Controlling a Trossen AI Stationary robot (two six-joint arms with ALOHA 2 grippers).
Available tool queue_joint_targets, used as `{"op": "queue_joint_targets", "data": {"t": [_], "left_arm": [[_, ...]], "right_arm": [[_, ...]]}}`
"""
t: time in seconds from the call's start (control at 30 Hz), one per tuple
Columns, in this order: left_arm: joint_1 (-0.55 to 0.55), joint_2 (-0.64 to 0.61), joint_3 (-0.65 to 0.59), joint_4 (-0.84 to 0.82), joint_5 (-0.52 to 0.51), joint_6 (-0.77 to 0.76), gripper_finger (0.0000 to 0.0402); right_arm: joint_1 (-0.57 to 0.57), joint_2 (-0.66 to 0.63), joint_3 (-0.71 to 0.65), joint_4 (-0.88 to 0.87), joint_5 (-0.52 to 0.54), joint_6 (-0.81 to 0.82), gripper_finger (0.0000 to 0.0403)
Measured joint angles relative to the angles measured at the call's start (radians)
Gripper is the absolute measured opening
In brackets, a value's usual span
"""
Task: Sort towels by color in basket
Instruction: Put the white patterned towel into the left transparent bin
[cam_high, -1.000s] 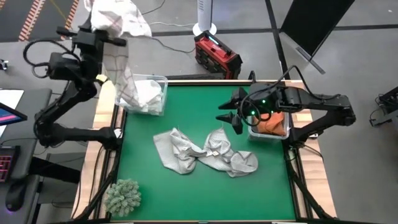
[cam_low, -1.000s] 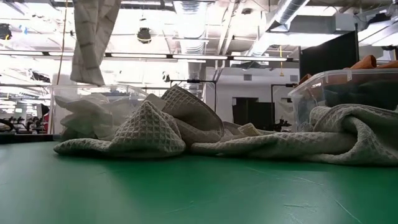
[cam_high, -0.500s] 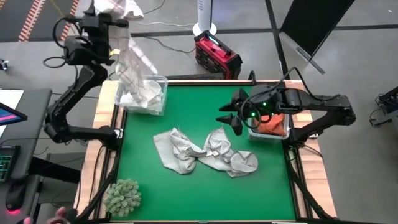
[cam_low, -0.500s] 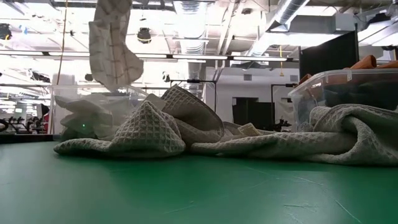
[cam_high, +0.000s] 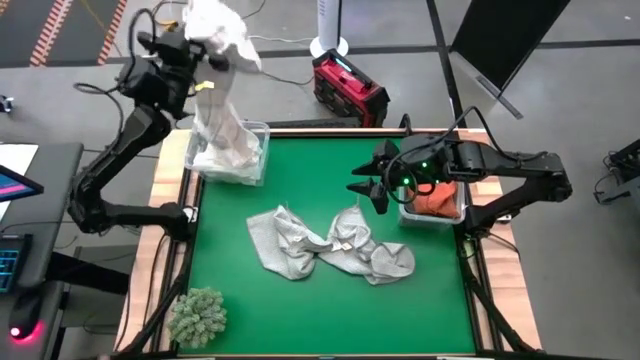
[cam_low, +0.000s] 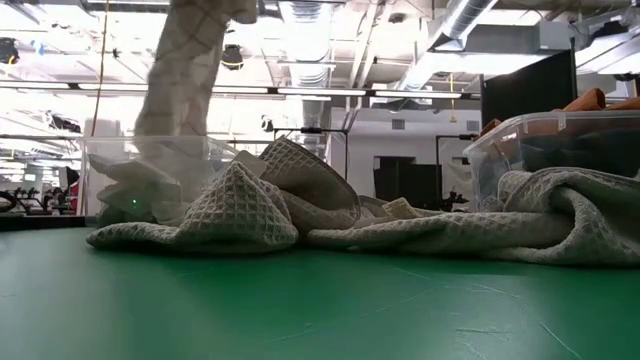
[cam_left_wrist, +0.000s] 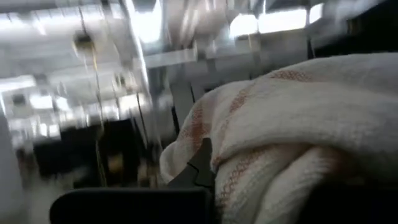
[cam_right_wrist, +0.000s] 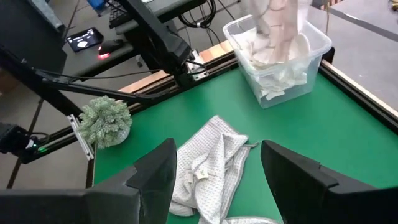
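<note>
My left gripper (cam_high: 195, 42) is raised past the table's far left corner, shut on a white towel with a thin red-brown grid (cam_high: 220, 105). The towel hangs down (cam_low: 185, 80) into a clear bin (cam_high: 232, 158) that holds white towels. Light grey waffle towels (cam_high: 325, 248) lie crumpled on the green table's middle. My right gripper (cam_high: 368, 186) hovers open above the table, beside a clear bin at the right edge (cam_high: 452, 212) that holds rust-orange cloth (cam_high: 432, 200). It touches nothing. My left gripper holds the checked towel by a bunched upper part (cam_left_wrist: 249, 155), several folds bulging past the dark finger (cam_left_wrist: 200, 163). The pinch itself is hidden by the cloth. The towel hangs slack below the gripper, and its lower end (cam_right_wrist: 273, 37) reaches into the left bin.
A fuzzy grey-green clump (cam_high: 197, 315) sits at the table's near left corner. A red box (cam_high: 348, 90) stands on the floor beyond the far edge. Bare green surface lies along the near edge (cam_high: 330, 320).
My left gripper has moved toward the left bin and downward, rolling its wrist as it went. The checked towel has swung with it. Its lower end, which hung above the bin's rim, now dips inside the bin.
</note>
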Motion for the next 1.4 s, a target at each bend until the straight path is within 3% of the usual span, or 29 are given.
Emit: {"op": "queue_joint_targets", "data": {"t": [0.13, 0.3, 0.47, 0.6, 0.7, 0.83, 0.93, 1.03, 1.23, 1.4], "left_arm": [[-0.078, -0.065, 0.002, -0.315, -0.094, -0.122, 0.001], [-0.121, -0.107, 0.002, -0.659, -0.091, -0.441, 0.001], [-0.114, -0.112, 0.002, -1.028, 0.041, -0.768, 0.001], [-0.115, -0.107, 0.002, -1.21, 0.305, -0.967, 0.0011], [-0.115, -0.118, 0.002, -1.213, 0.474, -0.997, 0.0013], [-0.103, -0.143, 0.001, -1.067, 0.56, -1.046, 0.0014], [-0.089, -0.169, 0.002, -0.831, 0.563, -1.034, 0.0014], [-0.083, -0.162, 0.004, -0.64, 0.512, -0.929, 0.0015], [-0.05, -0.058, 0.002, -0.535, 0.461, -0.898, 0.0015], [0.0, 0.057, 0.0, -0.504, 0.548, -0.953, 0.0015]], "right_arm": [[0.0, -0.002, 0.0, 0.0, 0.0, 0.0, 0.026], [0.0, -0.002, 0.0, 0.0, 0.0, -0.002, 0.026], [0.0, -0.002, 0.0, 0.0, 0.0, -0.006, 0.026], [0.002, -0.002, 0.0, 0.0, 0.0, -0.006, 0.026], [0.014, -0.002, 0.0, 0.0, 0.0, -0.006, 0.026], [0.026, -0.002, 0.0, 0.001, 0.0, -0.005, 0.026], [0.031, -0.002, 0.0, 0.0, 0.0, -0.005, 0.026], [0.031, -0.002, 0.0, 0.001, 0.0, -0.002, 0.026], [0.031, -0.002, 0.0, 0.017, 0.0, -0.002, 0.026], [0.036, -0.002, 0.0, 0.045, 0.0, -0.001, 0.026]]}}
